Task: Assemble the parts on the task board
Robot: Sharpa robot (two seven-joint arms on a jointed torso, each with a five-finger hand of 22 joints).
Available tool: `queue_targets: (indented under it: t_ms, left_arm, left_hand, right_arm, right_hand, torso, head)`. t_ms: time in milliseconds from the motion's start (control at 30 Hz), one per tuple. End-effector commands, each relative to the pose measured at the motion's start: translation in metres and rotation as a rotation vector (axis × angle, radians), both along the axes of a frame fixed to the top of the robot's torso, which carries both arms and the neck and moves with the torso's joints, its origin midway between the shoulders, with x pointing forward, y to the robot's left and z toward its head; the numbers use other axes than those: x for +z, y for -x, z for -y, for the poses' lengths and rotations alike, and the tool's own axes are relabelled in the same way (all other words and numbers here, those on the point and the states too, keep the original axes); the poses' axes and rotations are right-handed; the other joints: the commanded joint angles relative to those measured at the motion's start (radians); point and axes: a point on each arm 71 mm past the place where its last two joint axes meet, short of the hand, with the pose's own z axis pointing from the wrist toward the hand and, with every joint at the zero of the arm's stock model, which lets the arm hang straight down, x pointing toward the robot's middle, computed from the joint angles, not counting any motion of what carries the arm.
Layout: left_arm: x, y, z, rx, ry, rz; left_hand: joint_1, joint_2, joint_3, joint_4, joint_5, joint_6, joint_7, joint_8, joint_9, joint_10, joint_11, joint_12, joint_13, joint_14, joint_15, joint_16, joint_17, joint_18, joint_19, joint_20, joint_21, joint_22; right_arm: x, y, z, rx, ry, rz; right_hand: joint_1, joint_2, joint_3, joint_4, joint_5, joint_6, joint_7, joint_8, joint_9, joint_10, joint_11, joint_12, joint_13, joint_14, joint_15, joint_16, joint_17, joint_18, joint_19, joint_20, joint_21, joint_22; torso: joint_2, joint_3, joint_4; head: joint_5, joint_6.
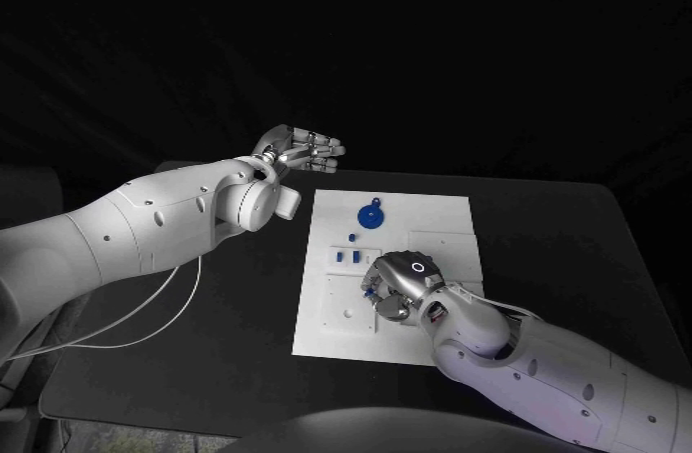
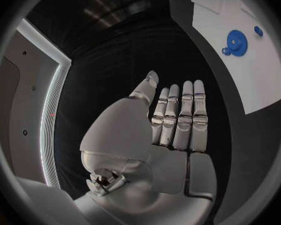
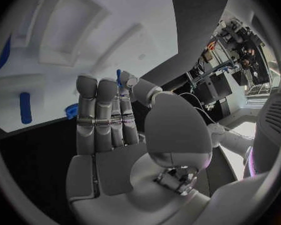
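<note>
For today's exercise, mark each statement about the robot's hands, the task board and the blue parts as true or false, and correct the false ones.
1. The left hand is off the task board, holding nothing. True.
2. The right hand is over the board. True.
3. A blue gear lies on the black table. False: it lies on the board.
4. The left hand's fingers are curled into a fist. False: they are extended, side by side.

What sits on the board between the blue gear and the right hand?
In the head view, a few small blue pegs stand on the task board between the blue gear and the right hand; two of them sit in a raised white block.
</note>
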Motion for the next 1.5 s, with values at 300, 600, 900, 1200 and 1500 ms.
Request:
queue_targets:
  t_ms: [300,600,900,1200,1500]
  left_arm:
    - [0.001,0.000,0.003,-0.010,0.012,0.003]
    - [0.001,0.001,0.004,-0.014,0.014,0.002]
    - [0.001,0.001,0.004,-0.016,0.014,0.002]
    - [0.000,0.001,0.004,-0.017,0.014,0.000]
    - [0.000,0.001,0.006,-0.022,0.015,-0.002]
  left_hand:
    - [0.000,0.009,0.002,0.006,-0.005,-0.003,-0.001,-0.003,0.000,0.003,0.004,-0.006,-0.001,0.002,-0.001,-0.004,0.000,0.016,0.008,0.000,0.005,-0.001]
    - [-0.001,0.010,-0.001,0.007,-0.004,-0.004,0.000,-0.003,0.000,0.001,0.004,-0.006,-0.001,0.001,-0.001,-0.003,0.001,0.016,0.007,0.001,0.006,-0.004]
    - [-0.001,0.010,-0.001,0.007,-0.004,-0.004,0.000,-0.003,0.000,0.001,0.004,-0.006,-0.001,0.001,-0.001,-0.003,0.001,0.016,0.007,0.001,0.006,-0.004]
    - [-0.001,0.010,-0.001,0.007,-0.004,-0.004,0.000,-0.003,0.000,0.001,0.004,-0.006,-0.001,0.001,-0.001,-0.003,0.001,0.016,0.007,0.001,0.006,-0.004]
    - [-0.002,0.011,-0.005,0.007,-0.005,-0.006,0.000,-0.003,0.000,0.000,0.005,-0.006,-0.001,-0.001,0.000,-0.003,0.001,0.016,0.007,0.002,0.007,-0.010]
  right_arm:
    - [-0.004,0.000,-0.003,0.005,0.015,0.004]
    - [-0.006,-0.001,-0.003,-0.005,0.022,0.004]
    - [-0.007,-0.002,-0.005,-0.008,0.026,0.004]
    - [-0.010,-0.004,-0.006,-0.009,0.033,-0.001]
    - [-0.014,-0.004,-0.008,-0.008,0.056,-0.018]
  right_hand:
    - [-0.001,0.011,0.006,-0.003,0.005,-0.003,0.002,0.003,0.004,0.011,-0.001,0.004,0.002,0.002,-0.006,-0.002,-0.002,0.010,0.045,-0.004,-0.003,0.002]
    - [-0.002,0.012,0.007,-0.006,0.005,-0.003,0.002,0.003,0.005,0.011,-0.001,0.004,0.002,0.002,-0.006,-0.002,-0.004,0.010,0.046,-0.004,0.002,0.005]
    - [-0.002,0.012,0.007,-0.006,0.005,-0.003,0.002,0.003,0.005,0.011,-0.001,0.004,0.002,0.002,-0.006,-0.002,-0.004,0.010,0.046,-0.004,0.002,0.005]
    - [-0.004,0.013,0.008,-0.007,0.006,-0.003,0.002,0.003,0.007,0.011,-0.001,0.004,0.002,0.002,-0.006,-0.001,-0.006,0.010,0.046,-0.004,0.004,0.007]
    - [-0.005,0.014,0.008,-0.009,0.006,-0.004,0.002,0.003,0.008,0.010,-0.001,0.004,0.002,0.002,-0.006,0.000,-0.008,0.010,0.045,-0.004,0.002,0.007]
  torso:
    - [0.000,0.0005,0.0006]
    - [-0.001,0.0003,0.0007]
    - [0.000,0.0001,0.0011]
    - [0.000,0.0005,-0.0001]
    - [-0.001,0.0008,-0.0001]
  head:
    - [0.003,-0.004]
    - [0.004,-0.003]
    - [0.006,-0.004]
    - [0.007,-0.008]
    - [0.008,-0.008]
